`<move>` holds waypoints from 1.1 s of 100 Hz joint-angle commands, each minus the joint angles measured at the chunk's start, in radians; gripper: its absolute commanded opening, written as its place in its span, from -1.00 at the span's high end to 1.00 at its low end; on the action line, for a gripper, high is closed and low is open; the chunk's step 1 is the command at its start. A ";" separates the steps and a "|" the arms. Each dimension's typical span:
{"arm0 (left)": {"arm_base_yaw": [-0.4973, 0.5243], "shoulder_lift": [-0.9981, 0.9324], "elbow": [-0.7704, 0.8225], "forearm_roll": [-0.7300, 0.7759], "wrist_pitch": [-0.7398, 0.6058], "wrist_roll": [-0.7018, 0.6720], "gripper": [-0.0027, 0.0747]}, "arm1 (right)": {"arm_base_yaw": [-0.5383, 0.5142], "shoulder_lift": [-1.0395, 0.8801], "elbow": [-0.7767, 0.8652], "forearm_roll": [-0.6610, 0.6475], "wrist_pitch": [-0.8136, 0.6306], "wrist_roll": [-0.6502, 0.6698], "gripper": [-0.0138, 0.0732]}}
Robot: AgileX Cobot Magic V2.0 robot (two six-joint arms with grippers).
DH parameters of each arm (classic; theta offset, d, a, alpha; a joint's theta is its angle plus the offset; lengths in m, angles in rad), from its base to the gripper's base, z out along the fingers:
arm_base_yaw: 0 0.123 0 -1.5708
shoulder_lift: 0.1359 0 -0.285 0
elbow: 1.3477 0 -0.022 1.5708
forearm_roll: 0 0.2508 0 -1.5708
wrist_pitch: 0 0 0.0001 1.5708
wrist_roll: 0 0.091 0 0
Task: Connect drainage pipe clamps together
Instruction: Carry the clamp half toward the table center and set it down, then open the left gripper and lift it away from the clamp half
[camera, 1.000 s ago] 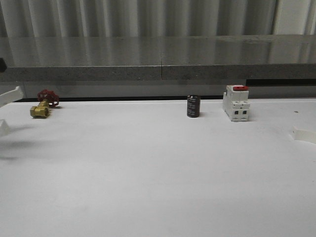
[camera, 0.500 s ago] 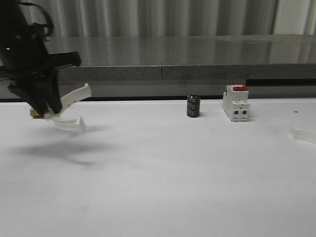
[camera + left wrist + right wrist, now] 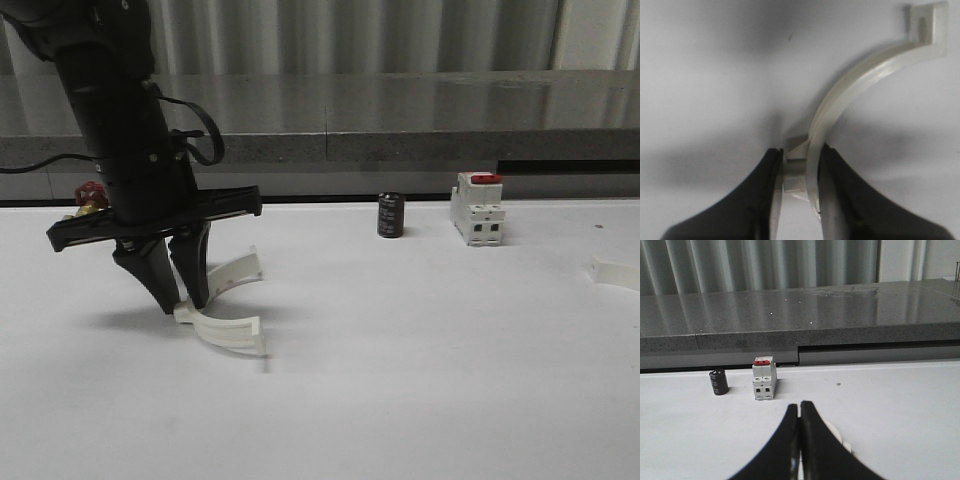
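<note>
Clamp halves first: one white half-ring (image 3: 222,305) is pinched at the middle of its arc by the left gripper (image 3: 178,300), and it is carried low over the left part of the white table (image 3: 400,400), its free ends curving out toward the centre. From the left wrist, the fingers (image 3: 835,200) are seen pressed against the arc on both sides, so a firm hold on the piece is judged. Whether the lower tip is touching the table or just above it cannot be told from the front.

Over on the right edge of the front view, a second half-ring (image 3: 615,272) is glimpsed, well apart from the first. At the right gripper (image 3: 799,440) the fingers are drawn together, and a pale curved piece (image 3: 832,432) is seen just behind them; it is probably that second half, though it is not gripped.

Nothing is joined yet. Both halves must be brought together in the middle, tabs aligned end to end, and pressed shut. The breaker (image 3: 477,208), the dark cylinder (image 3: 391,215) and the brass valve (image 3: 88,200) are left standing along the back.
</note>
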State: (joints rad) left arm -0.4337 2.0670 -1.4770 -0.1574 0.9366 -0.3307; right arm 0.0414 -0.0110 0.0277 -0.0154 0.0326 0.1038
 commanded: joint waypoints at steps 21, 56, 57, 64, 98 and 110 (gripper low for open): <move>-0.008 -0.048 -0.080 -0.001 0.017 -0.011 -0.06 | -0.002 -0.019 -0.017 0.002 -0.073 -0.001 0.84; -0.008 -0.103 -0.164 0.070 0.135 -0.011 0.46 | -0.002 -0.019 -0.017 0.002 -0.073 -0.001 0.84; -0.008 -0.106 -0.164 0.072 0.135 -0.011 0.51 | -0.002 -0.019 -0.017 0.002 -0.073 -0.001 0.84; -0.006 -0.135 -0.164 0.085 0.135 -0.011 0.82 | -0.002 -0.019 -0.017 0.002 -0.073 -0.001 0.84; 0.070 -0.281 -0.160 0.184 0.215 0.107 0.99 | -0.002 -0.019 -0.017 0.002 -0.073 -0.001 0.84; 0.117 -0.344 -0.154 0.184 0.207 0.144 0.99 | -0.002 -0.019 -0.017 0.002 -0.073 -0.001 0.84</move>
State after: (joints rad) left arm -0.3474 1.8216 -1.6092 0.0261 1.1559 -0.2145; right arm 0.0414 -0.0110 0.0277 -0.0154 0.0326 0.1038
